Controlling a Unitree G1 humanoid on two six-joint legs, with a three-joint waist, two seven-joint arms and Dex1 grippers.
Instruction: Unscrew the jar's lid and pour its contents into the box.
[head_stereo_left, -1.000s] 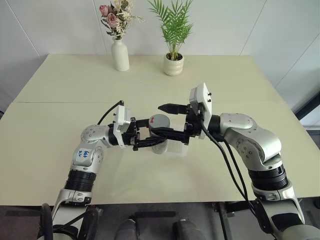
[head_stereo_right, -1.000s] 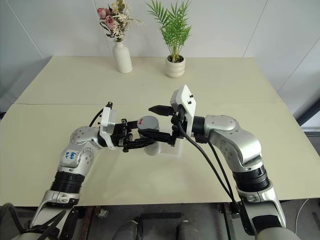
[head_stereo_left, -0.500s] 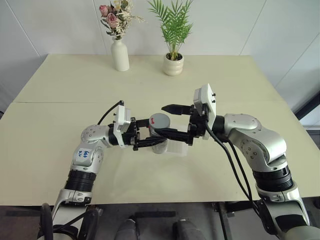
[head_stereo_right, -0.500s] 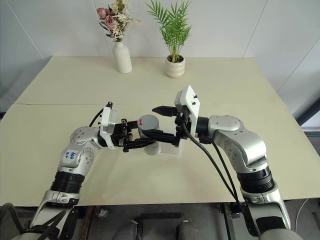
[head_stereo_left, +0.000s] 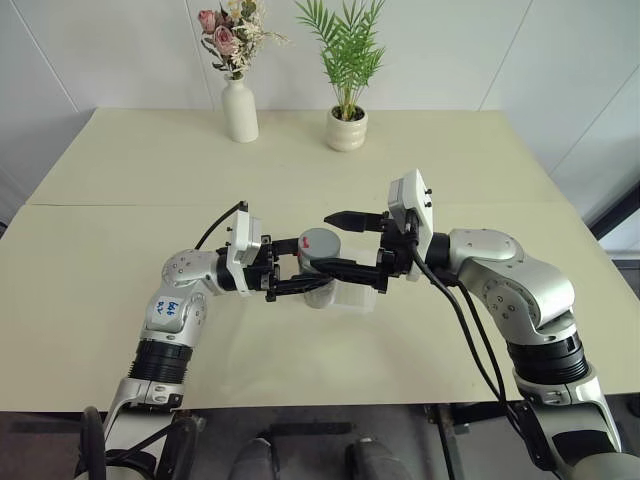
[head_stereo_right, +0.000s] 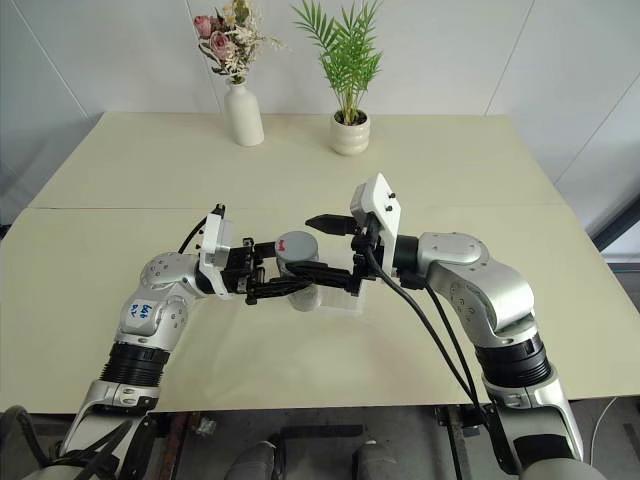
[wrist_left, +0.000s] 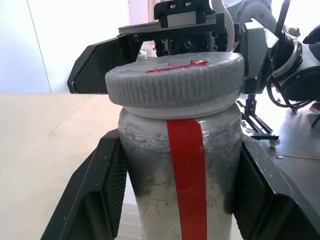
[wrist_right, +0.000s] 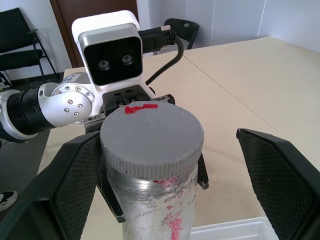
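The jar (wrist_left: 180, 190), clear with a red strip down its side, is held upright above the table, with my left gripper (head_stereo_left: 308, 268) shut on its body. Its grey ribbed lid (head_stereo_left: 318, 241), marked red on top, sits on the jar. My right gripper (head_stereo_left: 334, 242) reaches in from the right and stands open. Its fingers (wrist_right: 280, 175) flank the lid with a gap on one side only. The box (head_stereo_left: 352, 296), a shallow clear tray, lies on the table just below the jar. The contents are hidden behind the cloudy jar wall.
A white vase (head_stereo_left: 240, 110) with flowers and a white plant pot (head_stereo_left: 346, 128) stand at the far edge of the beige table (head_stereo_left: 120, 260). A seam crosses the table behind the arms. The front edge lies close beneath my elbows.
My right forearm has shifted slightly to the right, its fingers still either side of the lid. The left gripper and the jar have not moved.
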